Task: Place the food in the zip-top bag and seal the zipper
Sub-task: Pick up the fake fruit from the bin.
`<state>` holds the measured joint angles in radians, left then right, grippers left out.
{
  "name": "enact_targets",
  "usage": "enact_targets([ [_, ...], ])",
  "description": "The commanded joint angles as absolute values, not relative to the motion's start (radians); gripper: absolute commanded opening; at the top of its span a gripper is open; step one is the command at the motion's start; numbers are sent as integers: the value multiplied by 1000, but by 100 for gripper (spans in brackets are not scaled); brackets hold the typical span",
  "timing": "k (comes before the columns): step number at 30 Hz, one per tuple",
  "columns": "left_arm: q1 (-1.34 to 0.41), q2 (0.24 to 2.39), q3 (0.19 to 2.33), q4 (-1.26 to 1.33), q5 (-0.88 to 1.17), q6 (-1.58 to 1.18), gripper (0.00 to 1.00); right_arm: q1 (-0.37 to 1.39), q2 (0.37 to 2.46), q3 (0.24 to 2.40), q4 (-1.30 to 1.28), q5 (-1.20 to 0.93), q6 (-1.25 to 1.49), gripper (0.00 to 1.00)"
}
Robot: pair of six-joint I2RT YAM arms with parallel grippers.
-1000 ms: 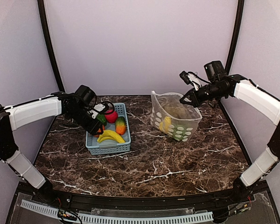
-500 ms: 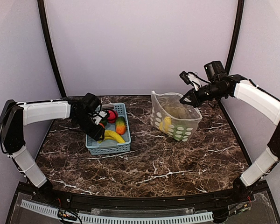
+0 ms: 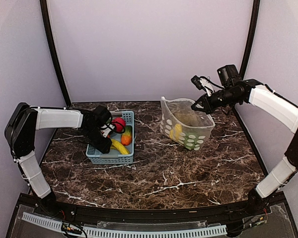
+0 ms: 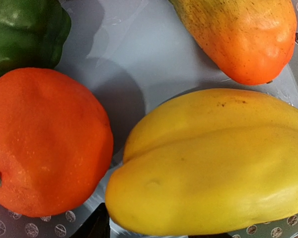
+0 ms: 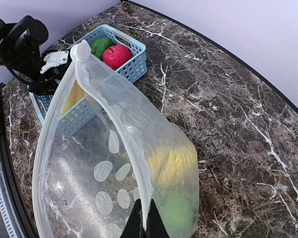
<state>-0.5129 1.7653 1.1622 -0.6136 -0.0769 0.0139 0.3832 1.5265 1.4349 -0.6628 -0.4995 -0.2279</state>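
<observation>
At the near edge of the table [image 3: 188, 168], both arms are rounded white link shells joined by black joint housings. The left arm [image 3: 57, 119] ends in a black wrist block and black left end effector [image 3: 105, 143] with a white fitting; the right arm [image 3: 273, 104] carries thin black cable loops by its black right end effector [image 3: 194, 105], tapering to dark fingertips [image 5: 137, 225].

The left end effector [image 3: 106, 143] has dropped into the basket [image 3: 109, 159], nudging it leftward.
</observation>
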Motion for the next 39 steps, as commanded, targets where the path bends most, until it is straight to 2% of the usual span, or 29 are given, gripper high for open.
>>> enact_targets([
  [1,-506,1777,1162,-608,-94,5,52,379,1519,1441,-649,-517,-238,0],
  [8,-506,1781,1142,-578,-71,9,46,379,1525,1442,-650,-520,-238,0],
  [18,-508,1725,1155,-595,-63,10,20,379,1525,1442,-651,-520,-239,0],
  [26,-508,1595,1166,-651,-81,-26,16,379,1528,1440,-649,-524,-241,0],
  [39,-512,1456,1191,-670,-40,-86,17,380,1528,1455,-657,-527,-240,0],
])
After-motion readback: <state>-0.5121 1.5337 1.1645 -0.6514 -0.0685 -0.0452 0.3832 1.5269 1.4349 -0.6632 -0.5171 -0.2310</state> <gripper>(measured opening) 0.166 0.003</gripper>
